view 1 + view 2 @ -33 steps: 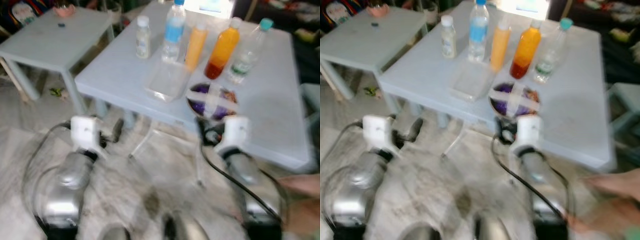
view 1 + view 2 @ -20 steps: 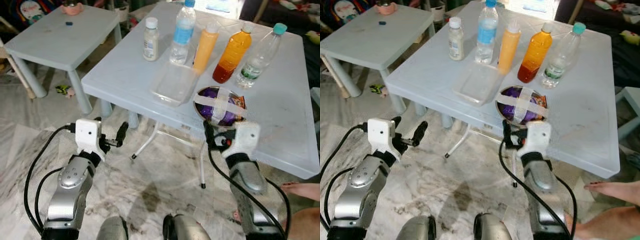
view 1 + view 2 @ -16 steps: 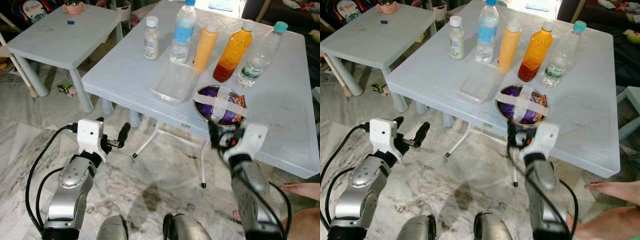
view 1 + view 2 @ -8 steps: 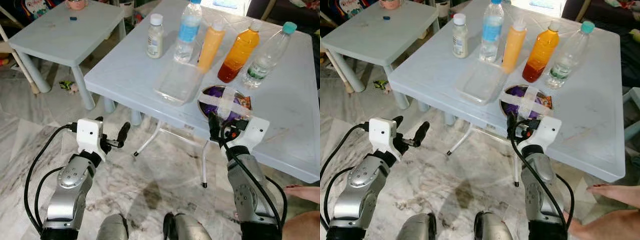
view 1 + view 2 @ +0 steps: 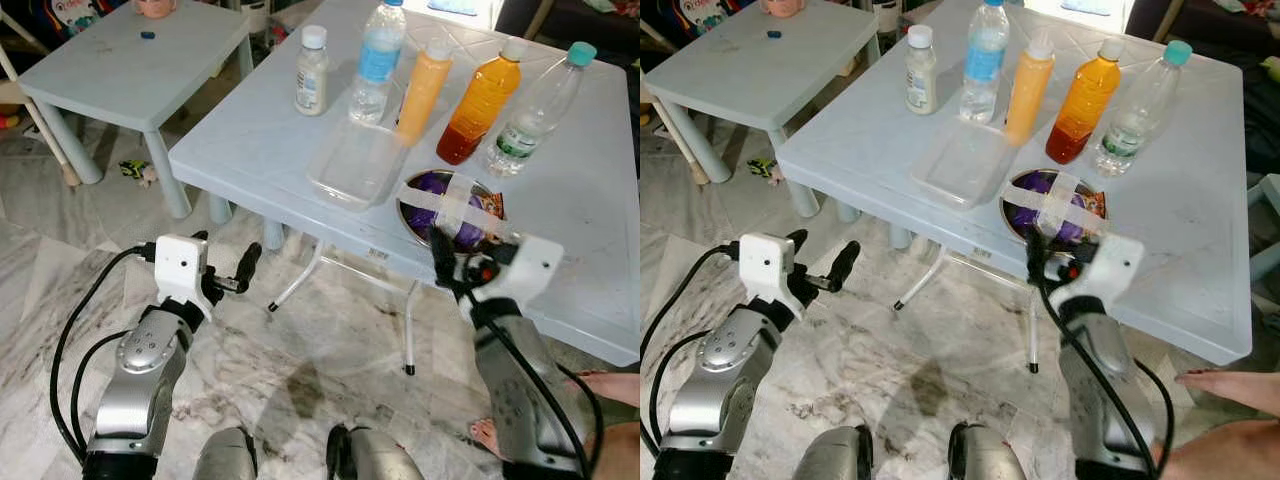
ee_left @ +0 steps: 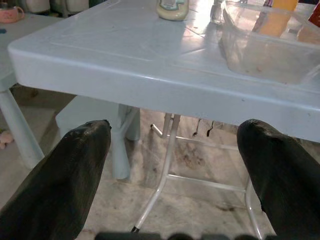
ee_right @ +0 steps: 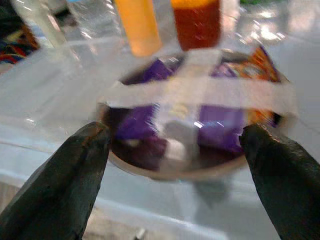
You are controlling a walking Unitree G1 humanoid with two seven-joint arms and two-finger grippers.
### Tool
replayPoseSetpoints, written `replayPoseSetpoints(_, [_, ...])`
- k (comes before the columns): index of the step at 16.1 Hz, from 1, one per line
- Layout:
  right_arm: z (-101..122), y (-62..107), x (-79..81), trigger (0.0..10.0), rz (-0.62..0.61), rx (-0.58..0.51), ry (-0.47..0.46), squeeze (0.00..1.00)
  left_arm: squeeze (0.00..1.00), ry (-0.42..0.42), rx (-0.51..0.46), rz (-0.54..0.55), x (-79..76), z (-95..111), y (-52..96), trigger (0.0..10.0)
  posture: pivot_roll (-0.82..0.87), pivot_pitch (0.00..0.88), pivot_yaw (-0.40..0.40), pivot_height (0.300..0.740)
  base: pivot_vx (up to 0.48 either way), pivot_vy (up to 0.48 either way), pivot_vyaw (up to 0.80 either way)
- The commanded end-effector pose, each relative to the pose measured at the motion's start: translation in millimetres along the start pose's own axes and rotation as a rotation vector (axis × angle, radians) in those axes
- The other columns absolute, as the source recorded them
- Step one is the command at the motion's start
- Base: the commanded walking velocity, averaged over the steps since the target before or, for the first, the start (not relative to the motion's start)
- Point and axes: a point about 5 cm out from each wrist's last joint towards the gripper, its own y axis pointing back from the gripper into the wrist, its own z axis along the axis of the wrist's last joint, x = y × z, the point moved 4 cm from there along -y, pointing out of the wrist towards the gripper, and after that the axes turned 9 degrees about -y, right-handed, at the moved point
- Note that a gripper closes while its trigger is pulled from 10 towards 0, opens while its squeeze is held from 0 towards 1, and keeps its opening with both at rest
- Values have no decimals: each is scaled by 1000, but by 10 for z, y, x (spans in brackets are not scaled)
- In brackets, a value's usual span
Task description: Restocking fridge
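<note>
On the pale blue table stands a row of bottles: a small white one, a blue-labelled water bottle, an orange squeeze bottle, an orange juice bottle and a clear teal-capped bottle. An empty clear container lies in front of them. Beside it sits a metal bowl of purple packets under crossed white tape. My right gripper is open at the table's near edge, level with the bowl, its fingers apart on either side. My left gripper is held open in front of the table edge.
A smaller pale table stands at the back left with a pink cup on it. White metal table legs cross under the main table. A person's bare foot rests on the marble floor at the lower right.
The blurred, moving view has steadied. My right gripper has turned near the taped bowl and drifted slightly right. The left arm has stayed put.
</note>
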Motion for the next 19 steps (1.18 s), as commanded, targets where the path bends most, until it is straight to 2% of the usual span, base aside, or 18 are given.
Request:
replayPoseSetpoints(1, [13, 43, -60, 10000, -37, 11, -24, 0, 0, -6, 2, -22, -31, -12, -4, 10000, 52, 123, -34, 740, 0, 0, 0])
replayPoseSetpoints(3, [-49, 59, -154, 10000, -99, 44, -73, 0, 0, -12, 1, -32, -33, -12, -11, 10000, 55, 117, -30, 740, 0, 0, 0])
replayPoseSetpoints(7, [-87, 53, -170, 10000, -114, 65, -105, 0, 0, -20, 0, -45, -44, -14, -13, 10000, 55, 118, -23, 740, 0, 0, 0])
replayPoseSetpoints(9, [-65, -22, -189, 10000, -135, 54, -137, 0, 0, -26, 0, -53, -57, -15, -16, 10000, 57, 119, -20, 740, 0, 0, 0])
replayPoseSetpoints(12, [-3, -203, -136, 10000, -129, 32, -166, 0, 0, -34, 1, -62, -69, -16, -13, 10000, 66, 123, -17, 740, 0, 0, 0])
replayPoseSetpoints(14, [-34, -279, -157, 10000, -152, 54, -219, 0, 0, -36, 3, -61, -69, -19, -8, 10000, 72, 129, -19, 740, 0, 0, 0])
replayPoseSetpoints(15, [-92, -297, -165, 10000, -167, 95, -207, 0, 0, -35, 4, -61, -68, -20, -2, 10000, 72, 130, -19, 740, 0, 0, 0])
replayPoseSetpoints(16, [-98, -307, -162, 5255, -171, 99, -213, 0, 0, -35, 3, -61, -69, -17, -3, 10000, 74, 137, -19, 740, 0, 0, 0])
replayPoseSetpoints(17, [-125, -311, -170, 3137, -179, 115, -202, 0, 0, -36, 3, -60, -67, -14, -2, 10000, 75, 141, -19, 740, 0, 0, 0])
replayPoseSetpoints(18, [-155, -310, -208, 0, -207, 128, -201, 0, 0, -35, 3, -55, -61, -12, -1, 10000, 76, 145, -19, 740, 0, 0, 0])
replayPoseSetpoints(19, [-159, -309, -216, 0, -213, 130, -201, 0, 0, -35, 3, -54, -60, -12, -1, 10000, 76, 145, -18, 740, 0, 0, 0])
